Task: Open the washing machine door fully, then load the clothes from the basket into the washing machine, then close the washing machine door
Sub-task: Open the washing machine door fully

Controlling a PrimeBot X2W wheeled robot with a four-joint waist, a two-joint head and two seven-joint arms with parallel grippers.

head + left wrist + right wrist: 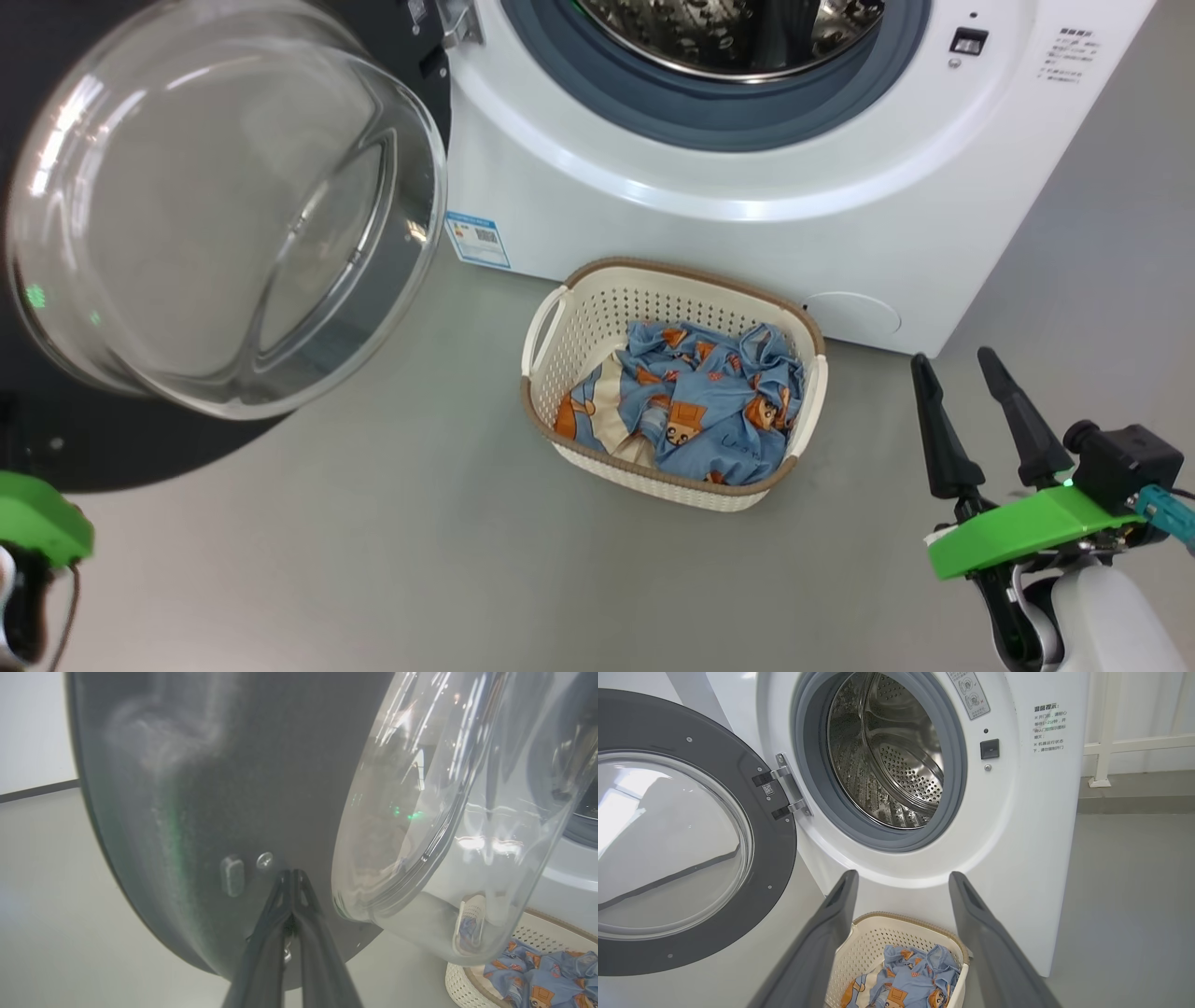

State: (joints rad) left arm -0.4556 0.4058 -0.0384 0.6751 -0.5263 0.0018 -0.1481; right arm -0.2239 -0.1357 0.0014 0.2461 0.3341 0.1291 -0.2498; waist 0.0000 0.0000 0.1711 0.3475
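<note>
The washing machine door [224, 205] stands swung wide open on its hinge [787, 788] at the left of the washing machine [747, 215], baring the empty steel drum [887, 760]. On the grey floor [373, 560], just before the machine's front, sits the basket [579, 280], the bear-print clothes [700, 401] crumpled inside it. The left end effector [292, 877] has its fingers pressed together on nothing, tips right at the door's black inner rim beside a screw [265, 860]; whether they touch is unclear. The right end effector [954, 357] hangs spread wide and empty, near the basket's right end.
</note>
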